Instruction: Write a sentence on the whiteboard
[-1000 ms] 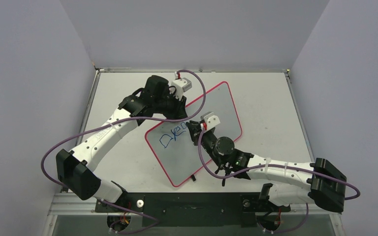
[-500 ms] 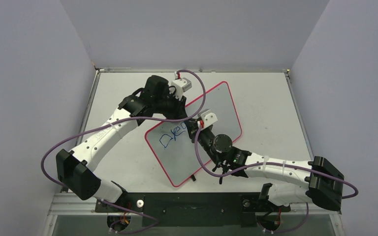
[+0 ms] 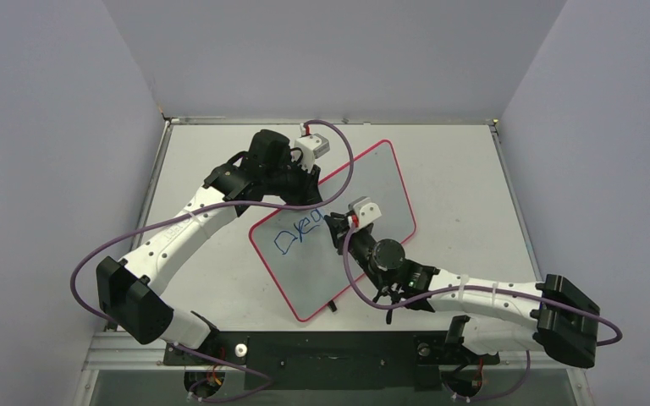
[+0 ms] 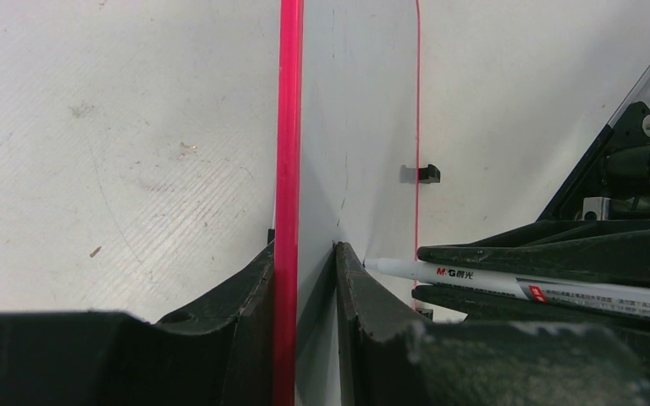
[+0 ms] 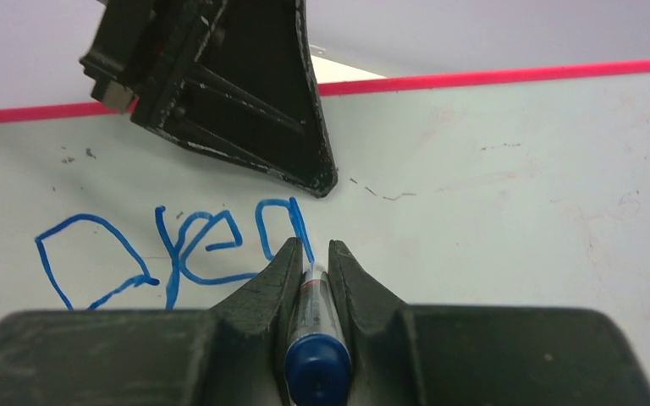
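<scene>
The whiteboard (image 3: 377, 182) lies tilted on the table, white with a thin red-pink rim. My left gripper (image 3: 309, 184) is shut on its far left edge; the left wrist view shows the rim (image 4: 288, 127) between the jaws of the left gripper (image 4: 305, 249). The sentence (image 3: 298, 232) is one short blue line, a looping "D" and a few letters (image 5: 186, 245). My right gripper (image 3: 333, 227) is shut on a blue-capped marker (image 5: 315, 338). The right gripper (image 5: 311, 247) holds the marker's tip on the board at the end of the last stroke. The marker also shows in the left wrist view (image 4: 474, 277).
A small black clip (image 3: 332, 306) sticks out at the board's near edge, and one shows in the left wrist view (image 4: 427, 174). Purple cables loop over both arms. The grey table (image 3: 457, 186) ends in walls at the back and sides.
My right gripper with the marker shifted slightly up-left on the board, then back down-right. The left gripper and the board have not moved.
</scene>
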Available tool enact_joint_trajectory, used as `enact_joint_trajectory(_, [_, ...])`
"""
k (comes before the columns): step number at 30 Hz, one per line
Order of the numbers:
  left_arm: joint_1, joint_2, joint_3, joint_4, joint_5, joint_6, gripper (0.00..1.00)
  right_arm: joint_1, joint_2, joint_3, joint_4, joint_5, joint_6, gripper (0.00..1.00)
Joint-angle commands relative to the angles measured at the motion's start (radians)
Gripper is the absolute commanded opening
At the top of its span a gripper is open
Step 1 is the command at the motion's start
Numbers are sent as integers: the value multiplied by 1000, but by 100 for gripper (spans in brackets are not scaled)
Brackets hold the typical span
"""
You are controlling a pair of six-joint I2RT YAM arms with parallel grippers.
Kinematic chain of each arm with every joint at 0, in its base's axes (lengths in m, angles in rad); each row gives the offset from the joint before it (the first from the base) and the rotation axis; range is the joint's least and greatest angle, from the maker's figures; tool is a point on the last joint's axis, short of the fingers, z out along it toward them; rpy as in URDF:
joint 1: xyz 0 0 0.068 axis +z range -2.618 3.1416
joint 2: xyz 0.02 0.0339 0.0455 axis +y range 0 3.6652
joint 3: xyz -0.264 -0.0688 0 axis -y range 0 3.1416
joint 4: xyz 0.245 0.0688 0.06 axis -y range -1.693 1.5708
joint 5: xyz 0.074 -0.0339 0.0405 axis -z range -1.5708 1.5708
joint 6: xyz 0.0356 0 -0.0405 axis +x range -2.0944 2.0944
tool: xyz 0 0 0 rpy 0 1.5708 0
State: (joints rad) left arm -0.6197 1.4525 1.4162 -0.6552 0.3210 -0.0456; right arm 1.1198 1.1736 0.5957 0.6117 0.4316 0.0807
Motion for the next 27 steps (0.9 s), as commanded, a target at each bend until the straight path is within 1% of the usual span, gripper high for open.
enact_joint_trajectory(1, [6, -40, 12, 51, -89, 66, 0, 3, -38, -21, -34, 24, 25, 0])
enact_joint_trajectory(11, [6, -55, 5, 48, -89, 66, 0, 3, -83, -5, -54, 52, -18, 0])
enact_joint_trajectory(19, [5, -56, 2, 52, -88, 64, 0, -5, -52, 54, -32, 50, -66, 0])
enact_joint_trajectory(27, [2, -62, -1, 52, -89, 64, 0, -15, -6, 97, -12, 36, -73, 0])
